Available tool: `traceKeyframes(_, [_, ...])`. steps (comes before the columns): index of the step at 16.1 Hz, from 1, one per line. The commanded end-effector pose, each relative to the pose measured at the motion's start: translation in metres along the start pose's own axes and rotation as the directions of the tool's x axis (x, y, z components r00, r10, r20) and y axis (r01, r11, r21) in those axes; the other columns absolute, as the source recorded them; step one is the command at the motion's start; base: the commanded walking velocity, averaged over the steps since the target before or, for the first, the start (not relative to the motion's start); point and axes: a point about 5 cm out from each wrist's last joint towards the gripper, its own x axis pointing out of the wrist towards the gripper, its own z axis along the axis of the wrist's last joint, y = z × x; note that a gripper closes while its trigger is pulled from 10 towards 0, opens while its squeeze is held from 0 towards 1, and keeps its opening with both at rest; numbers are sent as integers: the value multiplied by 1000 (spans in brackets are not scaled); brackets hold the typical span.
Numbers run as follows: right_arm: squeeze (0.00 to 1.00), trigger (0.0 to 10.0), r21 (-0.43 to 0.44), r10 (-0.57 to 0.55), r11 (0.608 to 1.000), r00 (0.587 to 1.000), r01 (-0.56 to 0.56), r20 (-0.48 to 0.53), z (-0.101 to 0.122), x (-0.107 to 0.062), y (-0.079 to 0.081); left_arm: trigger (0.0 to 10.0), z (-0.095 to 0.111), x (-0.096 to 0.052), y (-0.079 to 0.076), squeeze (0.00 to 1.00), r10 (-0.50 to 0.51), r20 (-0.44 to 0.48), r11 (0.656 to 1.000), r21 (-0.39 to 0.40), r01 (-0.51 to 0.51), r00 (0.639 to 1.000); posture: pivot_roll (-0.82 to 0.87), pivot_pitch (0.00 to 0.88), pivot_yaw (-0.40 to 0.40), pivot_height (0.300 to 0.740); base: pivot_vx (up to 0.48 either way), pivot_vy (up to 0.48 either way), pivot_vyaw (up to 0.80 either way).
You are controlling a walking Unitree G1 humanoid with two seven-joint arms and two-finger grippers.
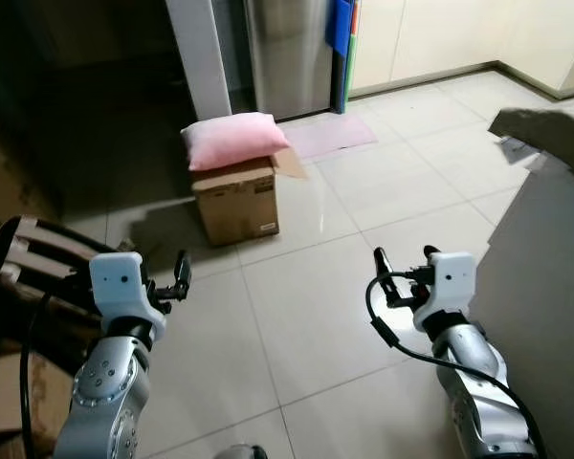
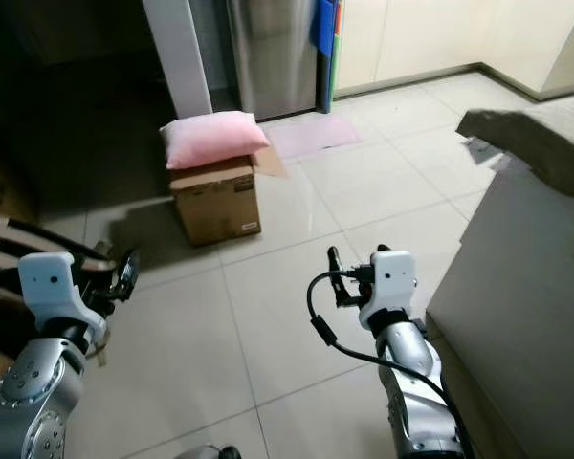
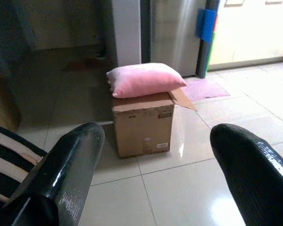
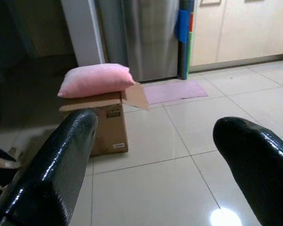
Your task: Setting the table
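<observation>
Both arms are held out over the pale tiled floor (image 1: 344, 287). My left gripper (image 1: 179, 274) is open with nothing between its fingers, and the left wrist view looks between the black fingers (image 3: 70, 165) at a cardboard box. My right gripper (image 1: 405, 260) is also open and holds nothing; its fingers (image 4: 61, 150) frame mostly bare floor. No tableware can be made out.
A cardboard box (image 1: 236, 201) with a pink pillow (image 1: 231, 140) on top stands ahead on the floor. Behind it are a steel fridge (image 1: 287, 53), a white pillar (image 1: 199, 53) and a pink mat (image 1: 327, 136). A grey slab-like surface (image 1: 545, 258) rises at the right. A striped object (image 1: 29, 253) lies at the left.
</observation>
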Motion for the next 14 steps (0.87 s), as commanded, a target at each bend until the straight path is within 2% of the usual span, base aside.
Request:
traceKeyframes(1, [0, 10000, 4, 8, 1000, 1000, -8, -10, 0, 0, 1, 10000, -1, 1, 1, 0, 3, 0, 1000, 6, -3, 1000, -120, 31, 97, 740, 0, 0, -600])
traceKeyframes(12, [0, 10000, 4, 9, 1000, 1000, -9, -25, -5, -3, 0, 10000, -2, 3, 4, 0, -5, -5, 1000, 0, 5, 1000, -121, 35, 100, 740, 0, 0, -631])
traceKeyframes(14, [0, 10000, -22, 11, 1000, 1000, -11, -17, -4, -4, 1, 10000, -1, 5, 6, 0, 2, -2, 1000, 8, -2, 1000, -123, 37, 101, 740, 0, 0, -638])
